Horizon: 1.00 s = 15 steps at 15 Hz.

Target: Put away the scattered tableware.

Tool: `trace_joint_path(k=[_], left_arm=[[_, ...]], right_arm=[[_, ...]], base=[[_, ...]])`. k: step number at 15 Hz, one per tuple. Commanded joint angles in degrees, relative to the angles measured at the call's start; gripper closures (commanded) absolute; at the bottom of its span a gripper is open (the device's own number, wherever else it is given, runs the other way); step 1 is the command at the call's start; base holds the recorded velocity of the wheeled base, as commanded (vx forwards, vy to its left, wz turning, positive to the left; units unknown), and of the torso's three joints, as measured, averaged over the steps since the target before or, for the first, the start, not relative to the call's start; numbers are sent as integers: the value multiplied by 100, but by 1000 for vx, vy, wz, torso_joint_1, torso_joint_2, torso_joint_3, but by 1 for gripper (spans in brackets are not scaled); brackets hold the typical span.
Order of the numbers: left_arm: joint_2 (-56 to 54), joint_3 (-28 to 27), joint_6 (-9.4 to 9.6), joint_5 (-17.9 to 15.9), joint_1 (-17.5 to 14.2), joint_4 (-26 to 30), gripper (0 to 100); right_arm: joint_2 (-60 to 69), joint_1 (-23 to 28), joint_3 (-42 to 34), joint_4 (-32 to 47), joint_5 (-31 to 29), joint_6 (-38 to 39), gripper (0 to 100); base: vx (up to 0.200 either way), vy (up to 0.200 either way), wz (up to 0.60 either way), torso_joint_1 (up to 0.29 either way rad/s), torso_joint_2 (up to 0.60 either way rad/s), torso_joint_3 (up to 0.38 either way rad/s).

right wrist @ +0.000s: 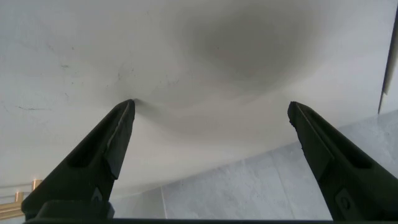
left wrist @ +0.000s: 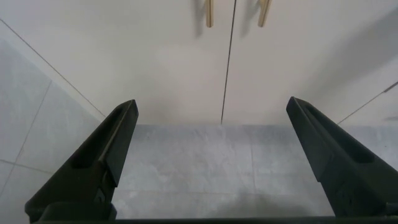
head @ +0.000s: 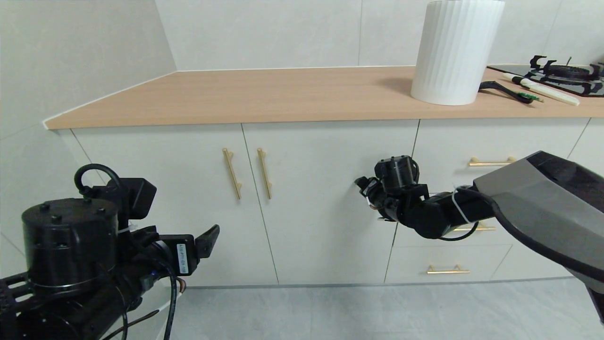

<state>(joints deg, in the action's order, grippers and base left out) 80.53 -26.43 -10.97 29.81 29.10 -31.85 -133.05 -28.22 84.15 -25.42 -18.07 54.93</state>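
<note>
Wooden countertop [head: 236,94] over white cabinets [head: 325,203], gold handles [head: 232,174]; gas hob [head: 564,72] far right.

This is a home kitchen: a long wood-topped table [head: 264,94] runs along a wall of pale tiles [head: 283,33], with a black gas hob [head: 564,72] set into its far right corner. Under the table's front edge are off-white cabinet doors [head: 325,203] with slim brass handles [head: 231,173] and a stack of drawers [head: 519,141] at the right, all above a grey tiled floor [head: 358,311]. Toward the table's right end, a ribbed white container [head: 453,49] stands upright, with a black utensil [head: 505,89] and a long white utensil [head: 542,88] lying between it and the hob.
</note>
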Motion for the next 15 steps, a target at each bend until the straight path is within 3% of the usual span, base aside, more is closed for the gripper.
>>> trace_joint_path(k=[1, 6, 10, 11, 15], left_arm=[[15, -3, 7, -1, -1, 4, 0], [-73, -47, -1, 16, -1, -49, 0], [-275, 41, -72, 271, -36, -40, 0], [-459, 226, -195, 544, -97, -40, 0], [-1655, 920, -177, 720, -133, 13, 0]], right_arm=[[33, 18, -30, 2, -13, 0, 0], [903, -43, -672, 10, 128, -53, 0], [2863, -61, -2193, -16, 66, -896, 0], [3734, -131, -2913, -16, -74, -1301, 0], [6212, -131, -4882, -33, -461, -2461, 0]], base=[[0, 0, 0, 0, 0, 0], [0, 0, 0, 0, 0, 0], [0, 0, 0, 0, 0, 0], [0, 0, 0, 0, 0, 0], [0, 0, 0, 0, 0, 0]])
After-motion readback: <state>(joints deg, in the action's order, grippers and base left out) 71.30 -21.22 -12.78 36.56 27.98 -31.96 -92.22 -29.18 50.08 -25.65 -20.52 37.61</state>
